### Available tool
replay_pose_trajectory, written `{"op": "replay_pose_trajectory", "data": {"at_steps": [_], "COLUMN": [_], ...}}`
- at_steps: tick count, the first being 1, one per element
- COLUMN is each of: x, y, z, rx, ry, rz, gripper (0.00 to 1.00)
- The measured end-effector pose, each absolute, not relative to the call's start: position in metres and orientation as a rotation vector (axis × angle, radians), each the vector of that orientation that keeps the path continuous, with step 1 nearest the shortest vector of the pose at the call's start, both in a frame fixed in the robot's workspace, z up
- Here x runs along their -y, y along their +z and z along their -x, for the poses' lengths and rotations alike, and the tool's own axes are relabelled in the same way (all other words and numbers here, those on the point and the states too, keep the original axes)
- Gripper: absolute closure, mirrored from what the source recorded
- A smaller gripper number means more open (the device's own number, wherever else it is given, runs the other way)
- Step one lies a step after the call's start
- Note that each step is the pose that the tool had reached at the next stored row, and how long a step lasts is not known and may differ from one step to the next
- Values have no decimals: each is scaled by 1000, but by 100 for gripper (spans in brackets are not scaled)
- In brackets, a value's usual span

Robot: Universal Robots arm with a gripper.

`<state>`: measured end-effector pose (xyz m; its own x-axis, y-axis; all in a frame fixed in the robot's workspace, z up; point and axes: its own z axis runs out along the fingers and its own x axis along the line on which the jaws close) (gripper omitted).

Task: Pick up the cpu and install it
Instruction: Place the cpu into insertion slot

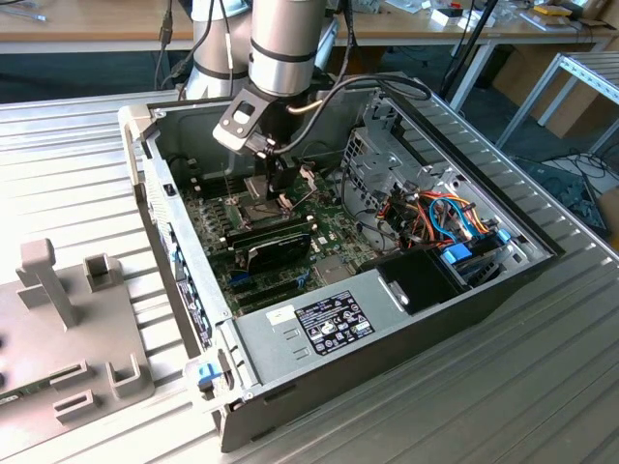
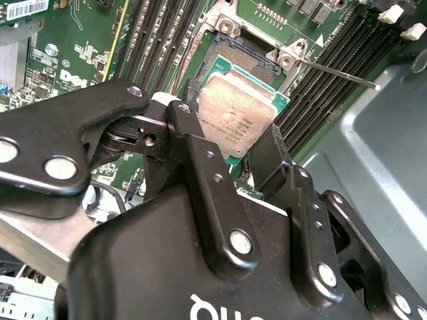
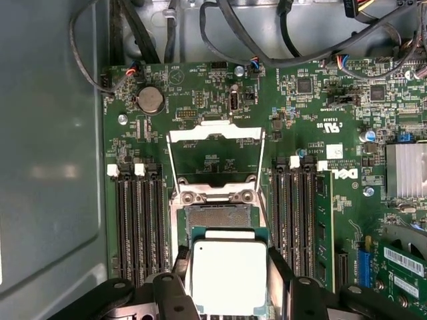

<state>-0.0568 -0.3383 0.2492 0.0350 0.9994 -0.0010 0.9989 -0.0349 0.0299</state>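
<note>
One cpu [image 2: 237,120], two edges behind the jaws

Robotics lab or workshop bay, not an office. Evidence:
- A robot arm [image 1: 285,39] reaches into an open desktop PC case [image 1: 145,184].
- The case lies on its side on a ribbed aluminium table [image 1: 484,387], with the motherboard [image 1: 218,242], power supply [image 1: 329,324] and drive wiring [image 1: 440,217] all exposed.
- The gripper [image 2: 225,133] is clamped on the cpu [image 2: 233,110] at the open socket [image 3: 217,217].
- A grey fixture plate [image 1: 68,329] with upright holders sits beside the case.
- Behind are wooden workbenches [image 1: 87,34] strewn with small parts, an aluminium frame [image 1: 580,77] and loose cables [image 1: 580,164] on the floor.
</note>
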Motion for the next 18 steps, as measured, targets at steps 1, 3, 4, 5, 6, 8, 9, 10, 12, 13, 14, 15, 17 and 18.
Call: {"op": "replay_pose_trajectory", "data": {"at_steps": [1, 3, 4, 5, 6, 8, 9, 10, 12, 13, 14, 15, 17, 18], "x": [338, 336, 336, 335, 335, 335, 335, 335, 335, 335, 335, 335, 335, 335], "y": [249, 246, 245, 245, 243, 237, 236, 235, 233, 232, 231, 230, 226, 225], "z": [57, 57, 57, 57, 57, 56, 56, 55, 55, 55, 55, 55, 55, 55], "rx": [-2172, -2205, -2219, -2227, -2233, -2234, -2233, -2233, -2232, -2231, -2231, -2231, -2230, -2229], "ry": [31, 32, 32, 32, 31, 27, 25, 23, 20, 20, 19, 18, 15, 15], "rz": [-2238, -2207, -2192, -2185, -2178, -2174, -2174, -2173, -2173, -2172, -2172, -2172, -2170, -2170], "gripper": [45, 45, 45, 45, 45, 45, 45, 45, 45, 45, 45, 45, 45, 45]}}
